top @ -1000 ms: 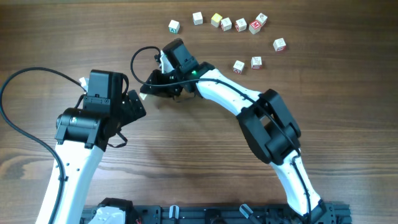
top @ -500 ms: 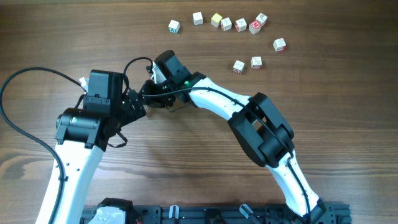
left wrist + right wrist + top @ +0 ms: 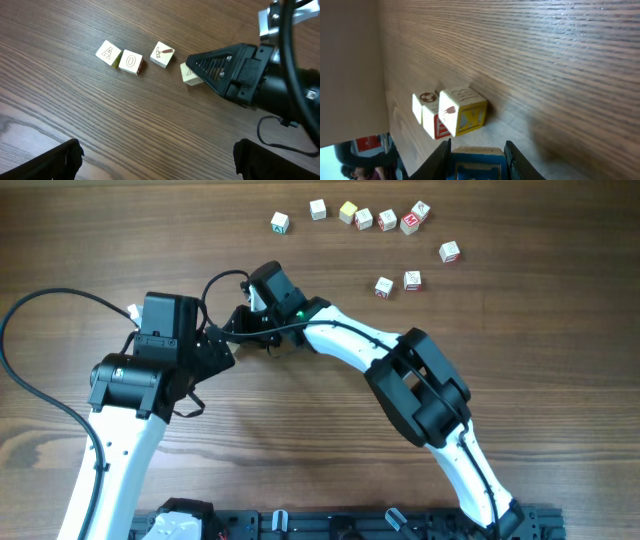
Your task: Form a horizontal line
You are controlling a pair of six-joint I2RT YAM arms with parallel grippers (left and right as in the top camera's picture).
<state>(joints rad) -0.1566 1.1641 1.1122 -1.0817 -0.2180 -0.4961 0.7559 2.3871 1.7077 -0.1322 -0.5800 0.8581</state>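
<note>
Horizontal line (image 3: 380, 219): four letter cubes edge to edge, far side of table (image 3: 300, 440), right of centre, red M at right end. Right gripper (image 3: 194, 69) well apart from it, narrowed on pale cube (image 3: 187, 76), just beside hammer cube (image 3: 162, 54). Left gripper (image 3: 218, 348) spread wide, empty.

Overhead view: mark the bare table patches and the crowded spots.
Bare: the table between left arm and right arm; the stretch right of that arm, below the lone cube; the corner left of the leftmost cube. Crowded: the cube row, and around the right gripper, holding a letter cube, close to the left gripper.
</note>
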